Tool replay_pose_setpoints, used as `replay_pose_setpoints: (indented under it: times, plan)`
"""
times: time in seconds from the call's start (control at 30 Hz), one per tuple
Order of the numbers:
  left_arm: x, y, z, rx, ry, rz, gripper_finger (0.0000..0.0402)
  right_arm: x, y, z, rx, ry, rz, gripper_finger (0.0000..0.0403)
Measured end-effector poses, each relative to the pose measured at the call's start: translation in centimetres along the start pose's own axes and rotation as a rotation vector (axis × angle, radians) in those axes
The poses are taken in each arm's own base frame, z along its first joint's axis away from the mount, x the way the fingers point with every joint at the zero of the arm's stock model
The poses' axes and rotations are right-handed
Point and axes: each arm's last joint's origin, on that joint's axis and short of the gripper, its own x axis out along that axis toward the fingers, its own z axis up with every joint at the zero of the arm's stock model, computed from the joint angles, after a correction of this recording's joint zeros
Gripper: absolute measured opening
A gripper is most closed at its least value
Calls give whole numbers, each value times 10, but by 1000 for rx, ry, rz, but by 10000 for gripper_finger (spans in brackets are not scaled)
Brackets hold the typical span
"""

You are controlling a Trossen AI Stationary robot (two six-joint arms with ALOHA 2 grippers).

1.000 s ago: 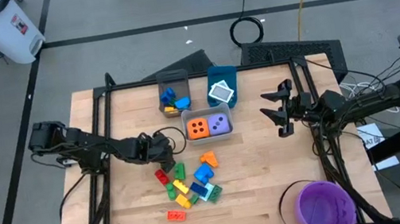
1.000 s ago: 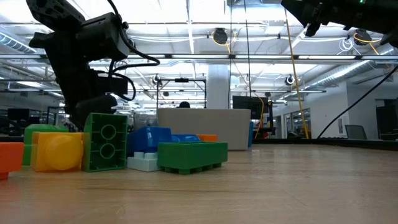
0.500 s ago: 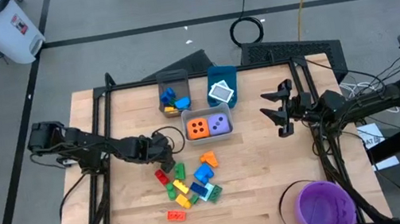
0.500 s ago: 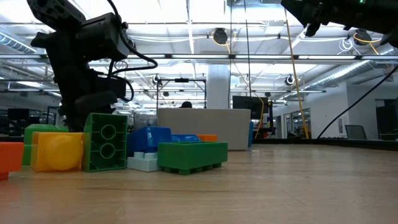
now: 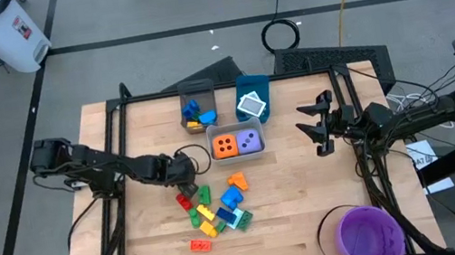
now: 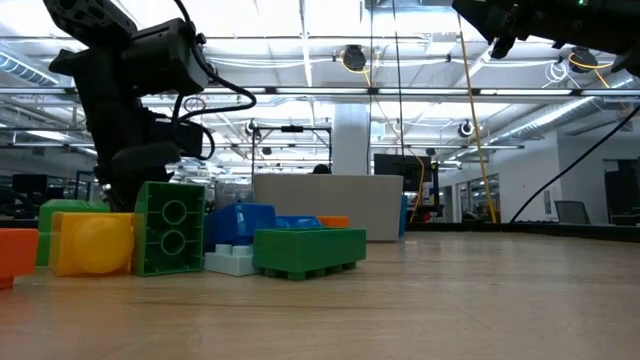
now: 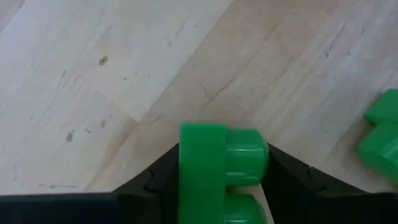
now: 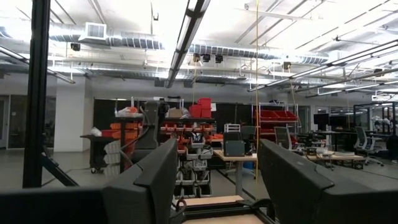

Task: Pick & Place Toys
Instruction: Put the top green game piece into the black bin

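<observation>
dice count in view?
2. The orange die and the purple die sit side by side in the small grey bin at the table's middle, orange on the left arm's side. None shows among the loose bricks, though that pile could hide one.

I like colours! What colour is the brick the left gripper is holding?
Green. The brick sits between the left gripper's fingers, clearest in the left wrist view.

overhead, table-level, two wrist views — bricks (image 5: 213,210) in all but the right wrist one

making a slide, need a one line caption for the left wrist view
Left tool shut on a green brick just above the wooden table, another green brick lying nearby.
</observation>
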Motion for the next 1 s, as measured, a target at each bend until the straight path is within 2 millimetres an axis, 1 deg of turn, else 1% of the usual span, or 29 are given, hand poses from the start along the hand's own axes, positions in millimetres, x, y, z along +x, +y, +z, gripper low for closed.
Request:
replay_pose_setpoints:
  times: [0.07, 0.17, 0.33, 0.43, 0.5, 0.57, 0.63, 0.73, 0.83, 0.93, 1.0]
  plan:
    - [-2, 3, 3, -1, -14, -10, 175, 0, 0, 0, 0, 0, 0, 196]
    - [-13, 5, 11, -8, -77, -1, 175, 0, 0, 0, 0, -1, 0, 196]
    - [-39, 1, 36, -36, -259, -1, 177, 0, 0, 0, 1, -5, -2, 196]
    - [-59, -1, 62, -18, -450, 51, 187, 0, 0, -1, 3, 5, 0, 196]
    - [-74, -1, 82, -46, -599, 91, 190, 1, 0, -2, 6, 8, 0, 196]
    - [-83, 5, 99, -79, -698, 105, 189, 1, 0, -2, 5, 12, 1, 196]
    - [-89, 10, 116, -89, -777, 66, 183, 1, 1, -3, 5, 14, 1, 196]
    - [-87, 23, 131, -116, -810, 37, 177, 1, 1, -3, 4, 16, 1, 196]
    - [-72, 40, 141, -159, -772, 87, 178, 1, 1, -3, 4, 16, 1, 196]
    - [-56, 55, 150, -209, -743, 129, 195, 1, 1, -3, 5, 17, 2, 196]
    - [-46, 61, 156, -261, -731, 125, 212, 1, 1, -3, 4, 16, 1, 196]
